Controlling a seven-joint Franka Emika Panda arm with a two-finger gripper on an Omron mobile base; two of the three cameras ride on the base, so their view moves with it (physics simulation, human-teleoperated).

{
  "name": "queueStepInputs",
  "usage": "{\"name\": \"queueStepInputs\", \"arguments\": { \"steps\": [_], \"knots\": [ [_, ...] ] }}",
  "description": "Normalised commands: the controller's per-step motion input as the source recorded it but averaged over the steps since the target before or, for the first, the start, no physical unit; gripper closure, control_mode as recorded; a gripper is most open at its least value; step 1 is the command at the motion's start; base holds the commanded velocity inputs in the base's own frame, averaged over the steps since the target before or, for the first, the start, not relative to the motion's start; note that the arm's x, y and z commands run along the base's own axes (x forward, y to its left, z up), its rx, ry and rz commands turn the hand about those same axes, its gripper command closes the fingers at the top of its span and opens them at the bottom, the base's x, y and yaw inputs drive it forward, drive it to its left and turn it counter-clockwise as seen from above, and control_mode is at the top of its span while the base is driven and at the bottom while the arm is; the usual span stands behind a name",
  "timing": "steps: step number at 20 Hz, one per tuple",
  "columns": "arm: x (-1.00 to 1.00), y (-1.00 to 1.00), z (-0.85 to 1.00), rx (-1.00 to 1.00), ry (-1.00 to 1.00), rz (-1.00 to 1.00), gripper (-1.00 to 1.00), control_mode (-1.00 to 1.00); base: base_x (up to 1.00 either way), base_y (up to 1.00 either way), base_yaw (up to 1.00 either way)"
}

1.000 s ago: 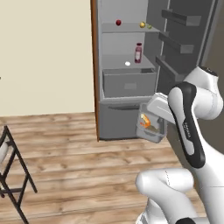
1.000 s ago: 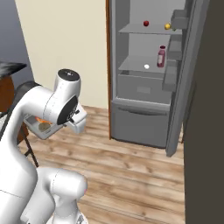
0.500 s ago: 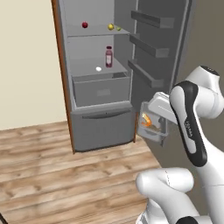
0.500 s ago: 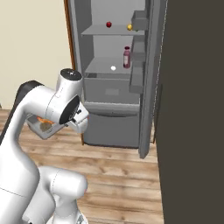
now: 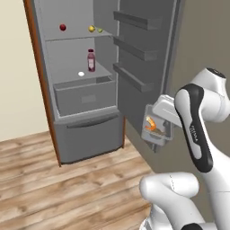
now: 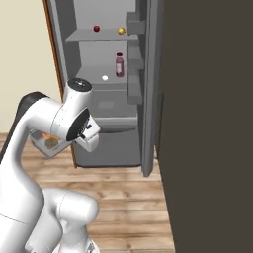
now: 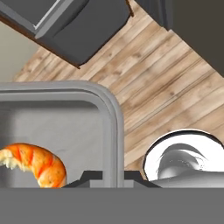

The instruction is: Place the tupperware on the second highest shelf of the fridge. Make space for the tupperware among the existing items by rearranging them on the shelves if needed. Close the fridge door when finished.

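Observation:
I hold the tupperware (image 5: 156, 129), a clear box with orange food (image 7: 37, 164) inside, with my gripper (image 5: 156, 117) shut on its wall (image 7: 114, 131). It hangs in the air in front of the open fridge (image 5: 67, 130), below the shelves. The upper shelf (image 5: 76, 38) carries a red apple (image 5: 63, 27), an orange-yellow fruit (image 5: 91, 28) and a green lime (image 5: 99, 30). On the lower shelf (image 5: 101, 72) stand a pink bottle (image 5: 91, 60) and a small white round thing (image 5: 81, 73). The fridge door (image 5: 139, 67) stands swung open to the right.
The door's inner side bears three bins (image 5: 134, 20), well beyond the tupperware. A grey drawer (image 5: 85, 94) sits under the lower shelf. Wood floor (image 5: 67, 188) lies in front of the fridge. A tall dark panel (image 6: 207, 123) fills the right side.
The whole picture has shifted: the base has moved, and the fridge now looks larger and sits further left. The gripper still holds the tupperware.

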Motion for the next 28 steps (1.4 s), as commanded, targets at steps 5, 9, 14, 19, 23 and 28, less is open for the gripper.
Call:
{"name": "queueStepInputs", "arguments": {
  "steps": [5, 9, 14, 19, 23, 28],
  "knots": [
    [0.00, 0.00, 0.00, 0.00, 0.00, 0.00, 1.00, 1.00, 0.55, 0.55, -0.18],
    [0.00, 0.00, 0.00, 0.00, 0.00, 0.00, 1.00, 1.00, 0.63, 0.77, -0.11],
    [0.00, 0.00, 0.00, 0.00, 0.00, 0.00, 1.00, 1.00, 0.71, 0.57, -0.04],
    [0.00, 0.00, 0.00, 0.00, 0.00, 0.00, 1.00, 1.00, 0.71, 0.05, 0.00],
    [0.00, 0.00, 0.00, 0.00, 0.00, 0.00, 1.00, 1.00, 0.55, 0.00, 0.00],
    [0.00, 0.00, 0.00, 0.00, 0.00, 0.00, 1.00, 1.00, 0.47, -0.04, 0.11]
  ]
}}
